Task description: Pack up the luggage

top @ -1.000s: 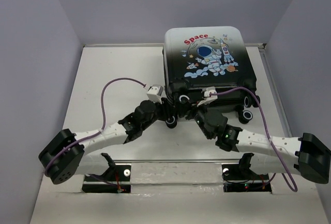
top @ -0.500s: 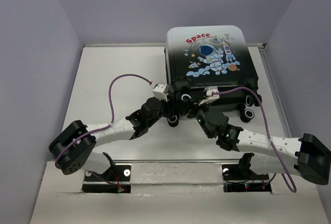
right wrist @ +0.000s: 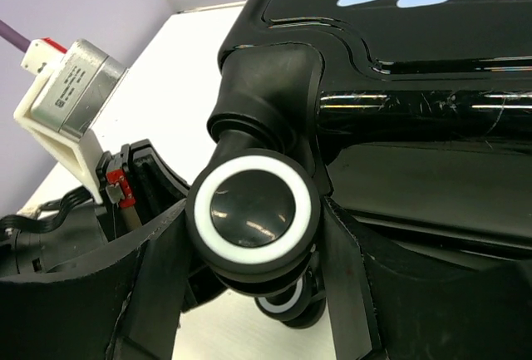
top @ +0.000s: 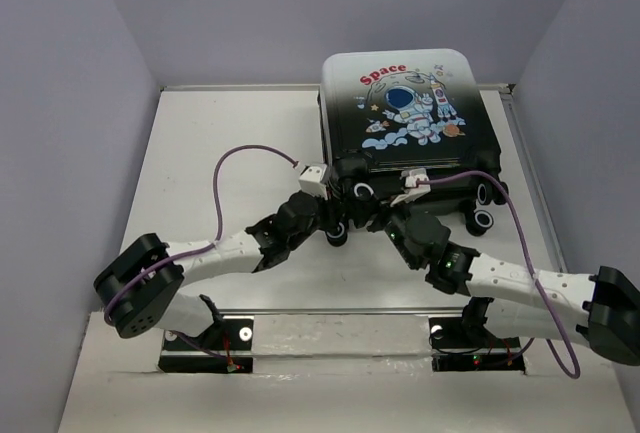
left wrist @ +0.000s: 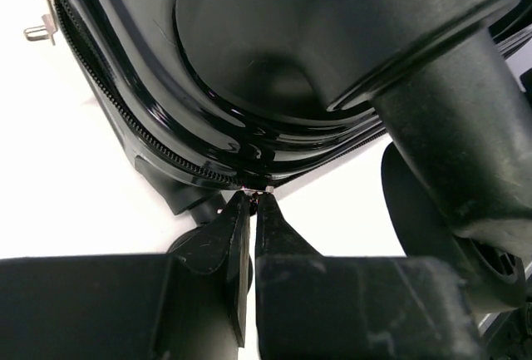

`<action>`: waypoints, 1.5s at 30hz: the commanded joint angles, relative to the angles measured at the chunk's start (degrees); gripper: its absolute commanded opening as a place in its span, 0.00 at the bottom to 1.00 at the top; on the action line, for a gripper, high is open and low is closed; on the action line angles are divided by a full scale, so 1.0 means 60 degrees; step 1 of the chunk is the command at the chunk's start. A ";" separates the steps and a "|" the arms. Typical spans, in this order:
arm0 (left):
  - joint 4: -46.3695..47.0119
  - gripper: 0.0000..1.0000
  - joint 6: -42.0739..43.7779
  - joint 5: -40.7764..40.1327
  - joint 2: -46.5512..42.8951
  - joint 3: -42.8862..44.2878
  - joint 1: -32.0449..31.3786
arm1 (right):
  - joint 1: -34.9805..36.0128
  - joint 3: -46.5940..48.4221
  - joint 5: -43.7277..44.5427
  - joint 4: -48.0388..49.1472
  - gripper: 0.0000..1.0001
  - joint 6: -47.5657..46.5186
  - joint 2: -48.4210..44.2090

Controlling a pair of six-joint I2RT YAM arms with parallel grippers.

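Observation:
The luggage (top: pixel 405 103) lies closed and flat at the back right of the table, astronaut print up, wheels toward me. My left gripper (top: pixel 335 217) is at its near left corner. In the left wrist view its jaws (left wrist: pixel 253 196) are pinched together on the zipper slider on the zipper line (left wrist: pixel 125 115) of the black shell (left wrist: pixel 291 36). My right gripper (top: pixel 373 201) is beside it. In the right wrist view its fingers (right wrist: pixel 256 210) clamp a black wheel with a white ring (right wrist: pixel 253 210) at the shell's corner (right wrist: pixel 416 61).
A loose metal zipper pull (left wrist: pixel 37 29) hangs further along the zipper. Other wheels stick out at the near right (top: pixel 482 221) and below the left gripper (top: pixel 338 236). The left wrist camera (right wrist: pixel 71 86) sits close to my right gripper. Grey walls enclose the table (top: pixel 220 153).
The left arm moved slightly right at the suitcase's near left corner. The right arm moved slightly right. The suitcase shifted slightly right.

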 commanded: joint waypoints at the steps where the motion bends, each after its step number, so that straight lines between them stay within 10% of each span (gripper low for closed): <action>1: -0.1520 0.06 0.0359 -0.3382 -0.0551 -0.0063 0.0333 | 0.0157 0.0044 -0.0014 0.1146 0.07 0.0511 -0.1518; 12: -0.2943 0.06 0.0315 -0.4732 -0.0814 0.0318 0.1022 | 0.0157 -0.0060 -0.0322 -0.1198 0.07 0.0600 -0.3204; 16: -0.1510 0.06 0.0637 -0.2684 -0.1854 -0.0442 0.1022 | 0.0157 0.0581 -0.0920 -0.2103 0.09 0.0438 -0.3016; 21: -0.1098 0.06 0.0856 -0.1818 -0.2118 -0.0386 0.1022 | 0.0157 0.2048 -0.2693 -0.2795 0.79 0.0278 -0.0909; 26: -0.0952 0.06 0.1105 -0.1364 -0.2265 -0.0326 0.1022 | 0.0157 0.3878 -0.2783 -0.4228 0.97 0.0248 0.1330; 42: -0.0116 0.06 0.0448 -0.1159 -0.2645 -0.1554 0.1970 | 0.0537 0.6944 -0.0102 -0.7967 0.91 0.1478 0.3710; 45: -0.0160 0.23 -0.0269 -0.0194 -0.3523 -0.2068 0.3216 | 0.0538 0.6986 0.0029 -0.8171 0.94 0.1551 0.3607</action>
